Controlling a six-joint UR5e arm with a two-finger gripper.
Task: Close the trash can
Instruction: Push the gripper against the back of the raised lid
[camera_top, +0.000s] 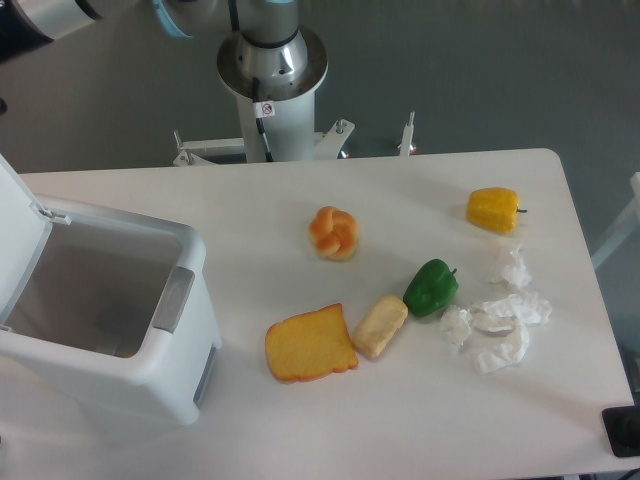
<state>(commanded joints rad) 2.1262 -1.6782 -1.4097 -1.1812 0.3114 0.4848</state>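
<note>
The trash can (175, 375) is a large white boxy bin at the left of the table. Its mouth stands open and the inside looks empty. The hinged white lid (18, 215) is swung up at the far left edge of the frame. A grey latch (172, 299) sits on the bin's front wall. Only a stretch of the arm (55, 12) shows at the top left corner. The gripper itself is out of the frame.
The robot's base column (270, 75) stands behind the table. On the table lie a bread knot (334, 232), a toast slice (309, 344), a pale bread roll (380, 326), a green pepper (431, 286), a yellow pepper (494, 209) and crumpled white tissues (497, 325).
</note>
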